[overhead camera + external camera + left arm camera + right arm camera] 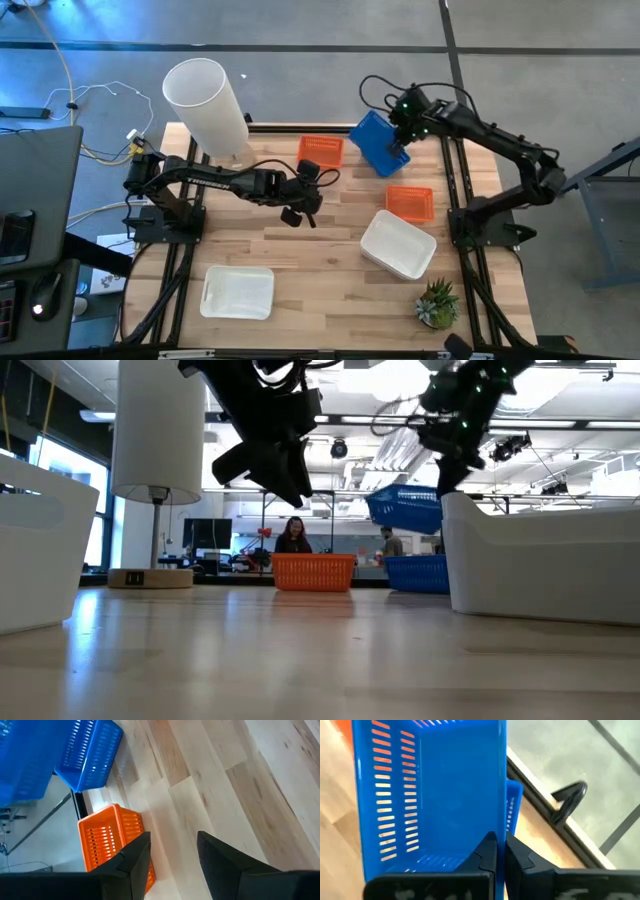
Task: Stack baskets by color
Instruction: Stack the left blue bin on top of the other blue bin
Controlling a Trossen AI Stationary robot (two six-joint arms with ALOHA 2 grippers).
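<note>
The floor [300,25] around the wooden tabletop [330,270] was grey; behind, windows [60,470] glowed, ceiling lights [560,390] shone, and people [293,536] sat at desks.

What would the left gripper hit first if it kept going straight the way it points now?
Probably bare table. The open left gripper looks along empty wood, with the orange basket just beside one finger and the blue basket farther off to that same side. Depth is hard to judge.

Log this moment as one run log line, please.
right gripper: shut on blue basket, lifted over another blue one | left gripper: open, empty, above table near orange basket
</note>
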